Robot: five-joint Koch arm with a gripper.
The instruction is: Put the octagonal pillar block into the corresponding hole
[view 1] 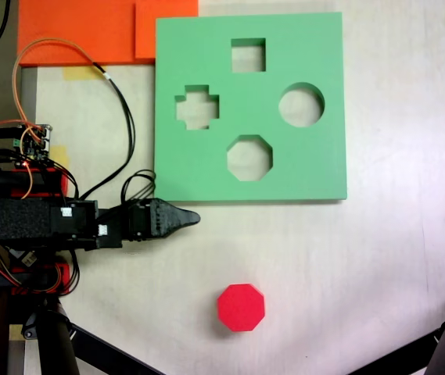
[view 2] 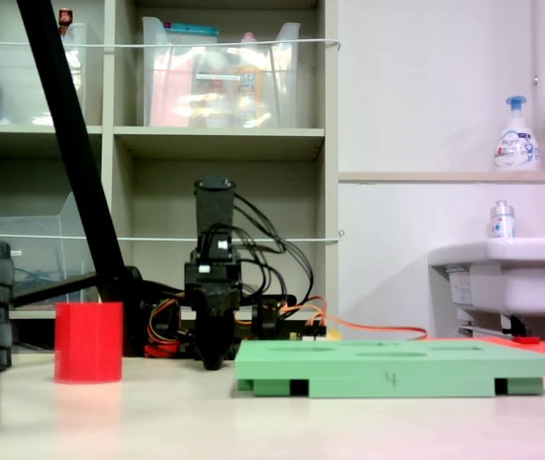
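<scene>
First exterior view looks straight down; second exterior view sits low at table level; both share the green board

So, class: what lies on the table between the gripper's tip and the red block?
Nothing: in the first exterior view only bare table separates the gripper from the red block.

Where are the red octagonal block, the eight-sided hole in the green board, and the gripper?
red octagonal block [view 1: 242, 306]: first exterior view, centre of its top face.
eight-sided hole [view 1: 249, 158]: first exterior view, middle of the cutout.
gripper [view 1: 191, 218]: first exterior view, its tapered tip beside the green board [view 1: 324, 55], corner area.
</scene>
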